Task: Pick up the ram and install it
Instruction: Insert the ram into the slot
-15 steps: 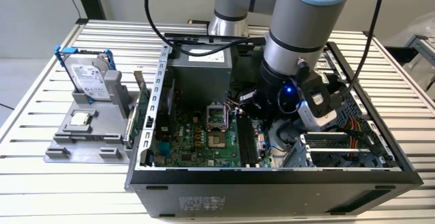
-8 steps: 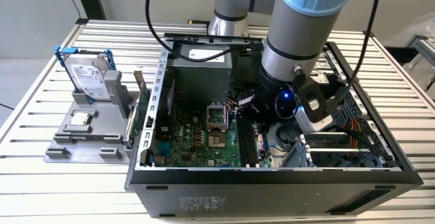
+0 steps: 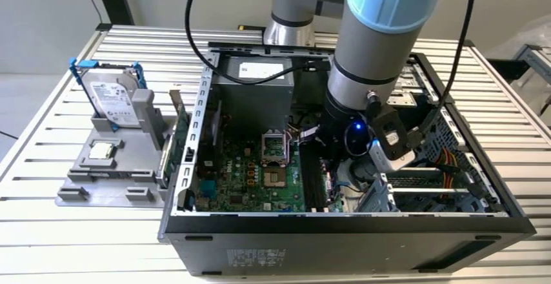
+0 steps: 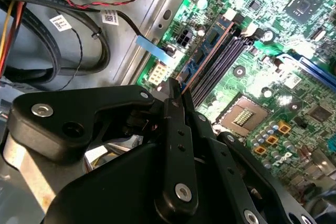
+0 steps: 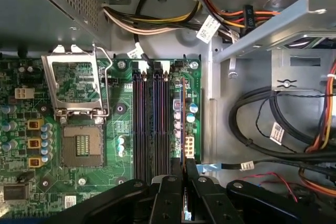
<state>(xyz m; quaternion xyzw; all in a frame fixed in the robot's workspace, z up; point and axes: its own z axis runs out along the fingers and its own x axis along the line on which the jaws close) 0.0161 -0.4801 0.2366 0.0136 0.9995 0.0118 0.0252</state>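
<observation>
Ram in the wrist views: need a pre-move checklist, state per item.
1. Grip: ok. The tool is closed on the ram, which is seen edge-on in the first wrist view.
2. Ram parallel to the black memory slots: ok. It runs along them.
3. Ram over one particular slot, or seated: cannot tell. It appears offset toward the capacitors, which may be a matter of viewing angle.
4. Slots free: ok. All the black slots look empty.
5. White slot latches open: cannot tell.
6. Cables: ok. The black cable bundle lies off the motherboard, away from the slots.
</observation>
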